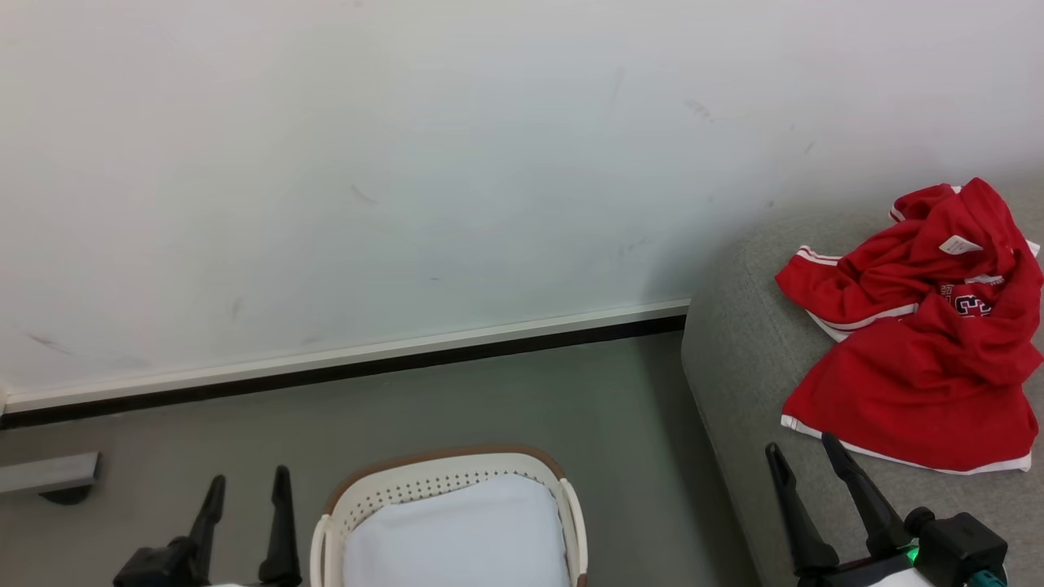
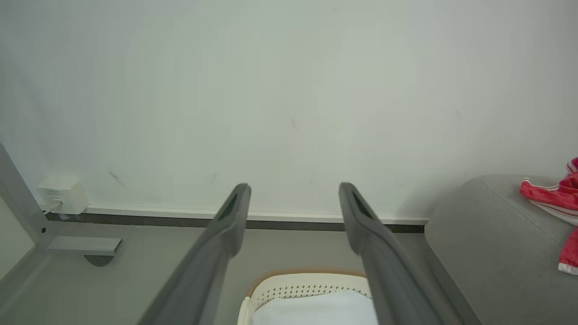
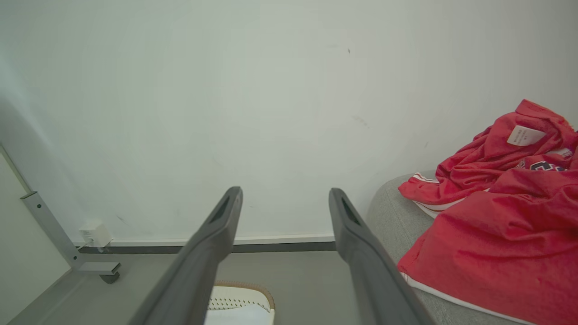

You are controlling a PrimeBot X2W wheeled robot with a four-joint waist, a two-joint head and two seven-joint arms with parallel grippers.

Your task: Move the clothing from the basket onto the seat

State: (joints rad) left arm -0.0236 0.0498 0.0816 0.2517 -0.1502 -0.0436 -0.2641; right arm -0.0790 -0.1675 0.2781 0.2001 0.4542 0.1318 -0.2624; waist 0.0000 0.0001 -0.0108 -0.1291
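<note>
Both wide open and empty, my left gripper (image 1: pixel 249 481) hung beside the laundry basket (image 1: pixel 444 458), bare to its white lining (image 1: pixel 457 534), while my right gripper (image 1: pixel 800 448), the nearer one, sat just short of the red jersey (image 1: pixel 922 367), crumpled lengthwise away from me on the grey sofa (image 1: pixel 734 359), nothing between, wall (image 1: pixel 408 163) beyond.

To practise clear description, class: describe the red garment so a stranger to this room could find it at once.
Find the big grey sofa against the white wall, right of the cream basket. On its seat lies a crumpled shirt. Nothing near it shares its bright red cloth, white stripe trim and small white label.
</note>
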